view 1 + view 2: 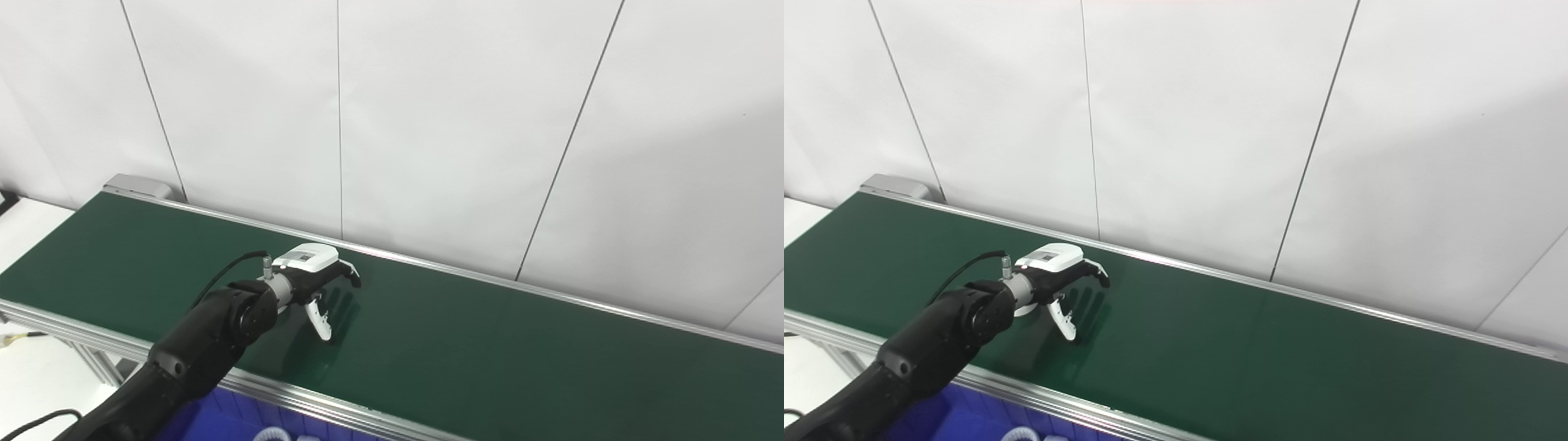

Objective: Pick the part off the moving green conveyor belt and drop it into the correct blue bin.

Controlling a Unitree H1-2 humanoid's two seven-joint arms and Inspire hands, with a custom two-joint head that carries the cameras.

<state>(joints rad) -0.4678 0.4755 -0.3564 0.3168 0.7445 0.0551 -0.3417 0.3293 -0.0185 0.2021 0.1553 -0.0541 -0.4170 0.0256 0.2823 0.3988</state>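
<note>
Green belt [490, 343] beneath left hand [312, 275]

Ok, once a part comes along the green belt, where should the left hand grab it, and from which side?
No part shows on the green belt now, so I can't name a grip spot. The left hand is open above it, fingers spread. Probably come from above and close across the part's sides: the flat belt blocks any reach underneath.
</note>
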